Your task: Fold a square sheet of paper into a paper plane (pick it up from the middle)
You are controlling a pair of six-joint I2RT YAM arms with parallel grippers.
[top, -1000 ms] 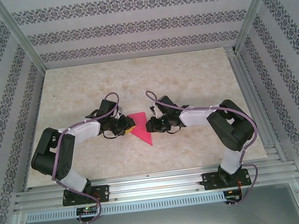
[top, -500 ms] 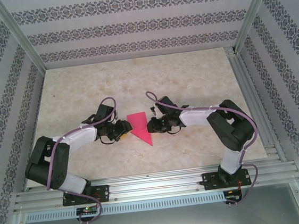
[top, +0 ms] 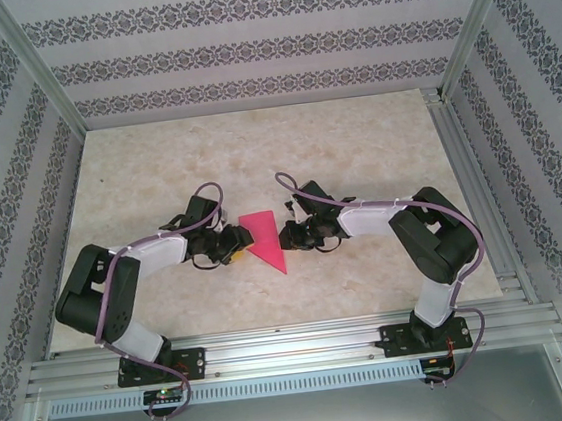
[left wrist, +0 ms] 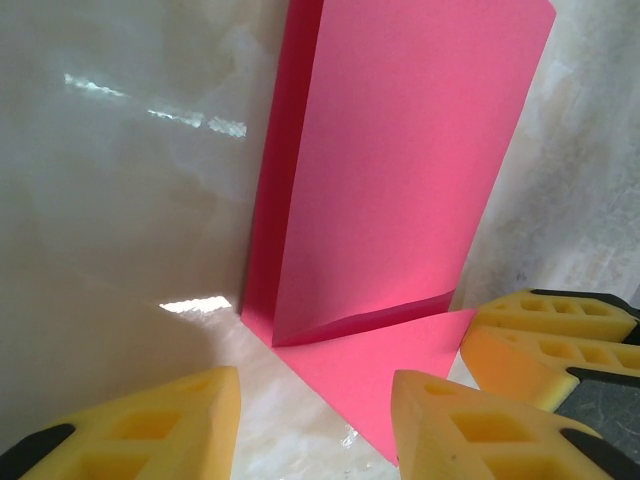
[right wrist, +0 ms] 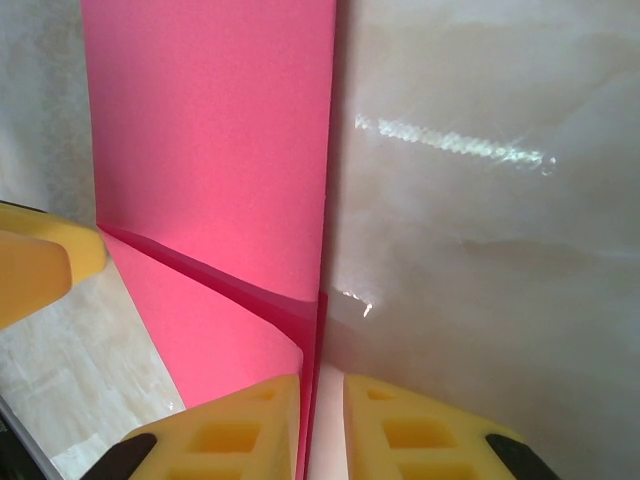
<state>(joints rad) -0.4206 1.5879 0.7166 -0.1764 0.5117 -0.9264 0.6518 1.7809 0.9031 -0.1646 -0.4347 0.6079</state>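
– At the near edge of the worktop (top: 355, 152), what is shown?

– Two arm bases are seen bolted to an aluminium rail (top: 295, 348). Both arms are bent inward, so that the pincers face each other near the middle of the surface.

– How is the left pincer (top: 236, 243) set?

– Its yellow fingers (left wrist: 150, 430) are held moderately apart and nothing is gripped. From its wrist camera, bare worktop and the near corner of the pink paper are seen in the gap between them.

– And the right pincer (top: 284, 236)?

– It is drawn narrow. In the right wrist view the fingers (right wrist: 420, 425) are almost closed, and a thin raised edge of the paper lies between them.

– Where is the sheet of paper (top: 262, 235) placed?

– It lies on the worktop between the two pincers, just beside the left and touched by the right. It is partly folded: from above a triangle is formed, with a straight far edge and a point directed toward the arm bases. A diagonal crease and an overlapping flap are visible in both wrist views.

– What is found beyond it?

– Bare marbled worktop is seen, bounded by patterned walls (top: 244, 48).
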